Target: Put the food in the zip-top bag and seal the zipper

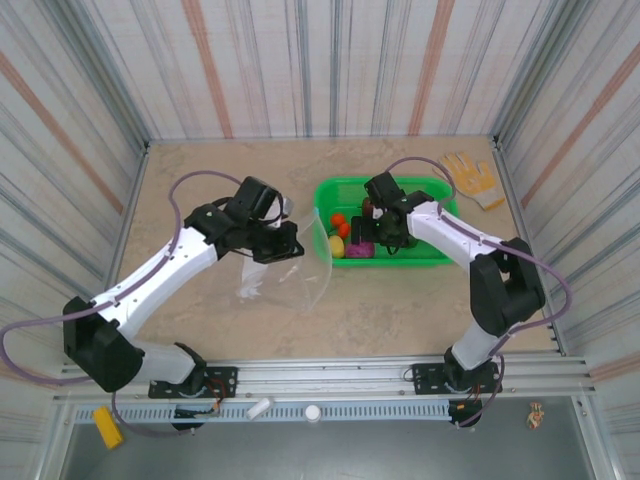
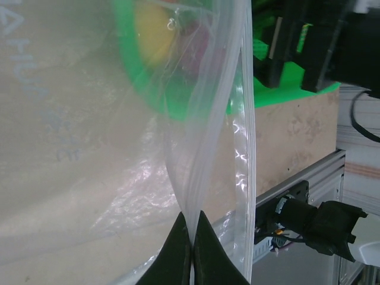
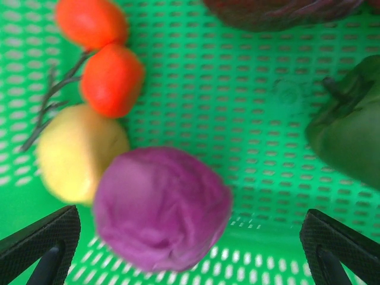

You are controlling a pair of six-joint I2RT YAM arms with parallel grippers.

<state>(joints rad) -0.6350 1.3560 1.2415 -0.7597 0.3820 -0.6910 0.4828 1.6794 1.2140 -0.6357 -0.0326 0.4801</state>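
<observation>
My left gripper (image 1: 281, 241) (image 2: 193, 230) is shut on the edge of the clear zip-top bag (image 1: 303, 272) (image 2: 196, 119), which it holds up just left of the basket. The pale zipper (image 2: 250, 148) runs down the bag's edge. In the green mesh basket (image 1: 403, 263) (image 3: 255, 107) lies the food: a magenta ball (image 3: 160, 208), a yellow piece (image 3: 77, 151), two orange-red ones (image 3: 111, 79), a dark green pepper (image 3: 350, 136) and a dark maroon piece (image 3: 279, 12). My right gripper (image 1: 383, 236) (image 3: 190, 255) hangs open over the basket, its fingers wide on either side of the magenta ball and not touching it.
A yellow-tan glove (image 1: 468, 178) lies at the back right beside the basket. Striped walls close in the table on three sides. The metal rail (image 1: 330, 375) with both arm bases runs along the near edge.
</observation>
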